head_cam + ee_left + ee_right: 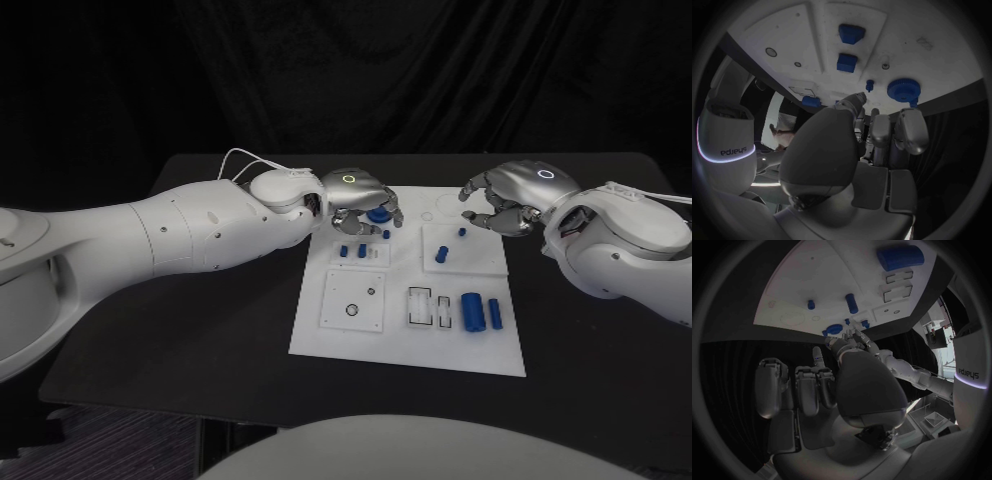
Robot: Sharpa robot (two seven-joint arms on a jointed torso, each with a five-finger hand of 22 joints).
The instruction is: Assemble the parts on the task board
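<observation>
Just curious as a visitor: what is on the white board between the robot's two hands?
In the head view, faint printed circles and a raised white plate with two blue parts on it lie between the left hand and the right hand. The left hand is reaching over a round blue part.

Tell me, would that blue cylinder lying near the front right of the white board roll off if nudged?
Probably it would roll. The blue cylinder looks round and smooth and lies on its side on the flat task board, so a sideways nudge would likely send it rolling. It looks like stiff, solid plastic, likely light. A second one beside it might stop it.
</observation>
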